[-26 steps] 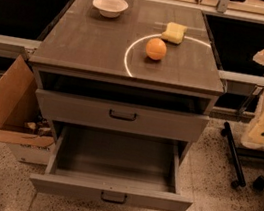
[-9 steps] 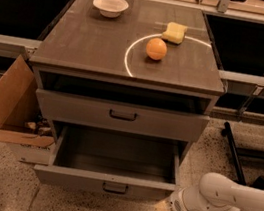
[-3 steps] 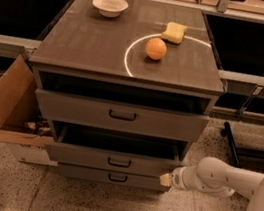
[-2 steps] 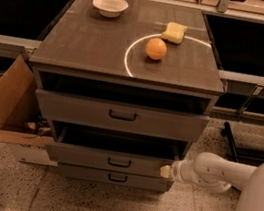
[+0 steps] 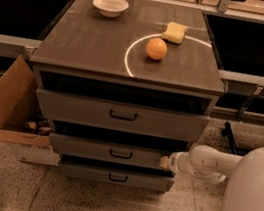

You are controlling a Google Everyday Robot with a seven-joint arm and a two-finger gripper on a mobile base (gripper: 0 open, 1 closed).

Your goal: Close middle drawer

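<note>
The middle drawer (image 5: 113,152) is the middle of three stacked grey drawers, with a flat grey front and a small dark bar handle. Its front stands nearly flush with the fronts above and below, with a thin dark gap over it. My gripper (image 5: 166,162) is at the drawer front's right end, touching it, on a white arm (image 5: 208,162) that reaches in from the right.
On top of the cabinet stand a white bowl (image 5: 110,5), an orange (image 5: 156,48) and a yellow sponge (image 5: 175,32). A cardboard box (image 5: 8,101) leans against the cabinet's left side. The arm's large white body (image 5: 249,204) fills the lower right.
The middle drawer was pulled far out and has slid in to nearly flush. My gripper came in from the right and followed the drawer front inward.
</note>
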